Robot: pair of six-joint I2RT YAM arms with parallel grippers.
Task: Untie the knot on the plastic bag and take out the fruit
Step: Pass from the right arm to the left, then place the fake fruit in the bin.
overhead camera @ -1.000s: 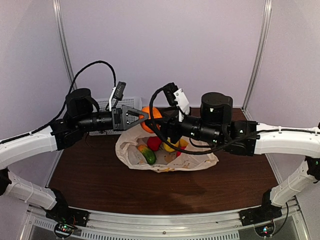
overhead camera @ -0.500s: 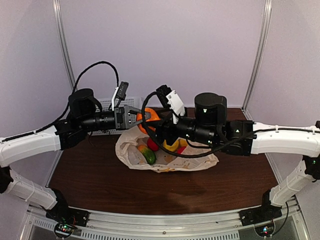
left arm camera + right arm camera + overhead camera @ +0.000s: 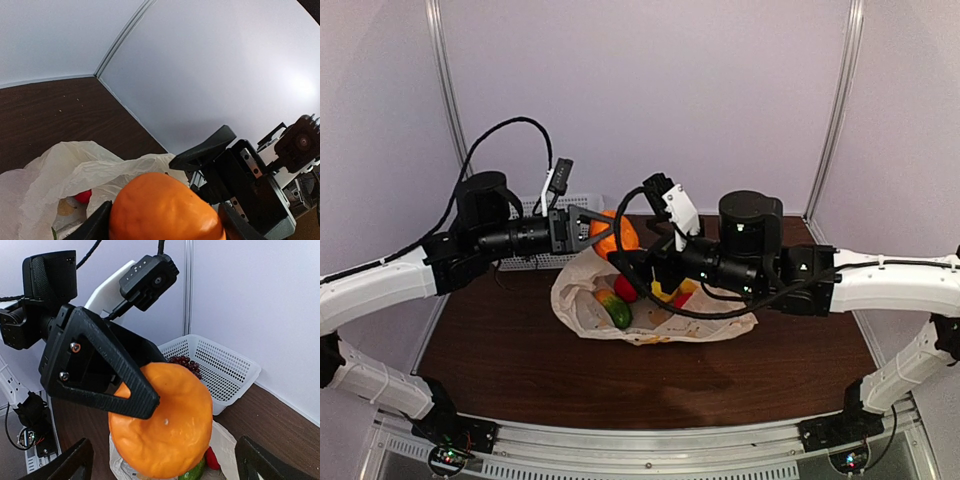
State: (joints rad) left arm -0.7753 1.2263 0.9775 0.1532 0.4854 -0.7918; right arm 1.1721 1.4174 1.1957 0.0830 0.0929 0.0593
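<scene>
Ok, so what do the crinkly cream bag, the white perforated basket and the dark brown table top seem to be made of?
The crinkly cream bag looks like thin plastic film: translucent, creased, slightly glossy. The white perforated basket looks like moulded plastic, matte, with a grid of holes. The dark brown table top shows wood grain with low sheen, perhaps laminate rather than solid wood.

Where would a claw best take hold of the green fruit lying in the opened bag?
Probably across its narrow middle, coming from above: the green fruit lies long and flat in the plastic bag, whose mouth gapes upward, and the red fruit sits close behind it.
</scene>
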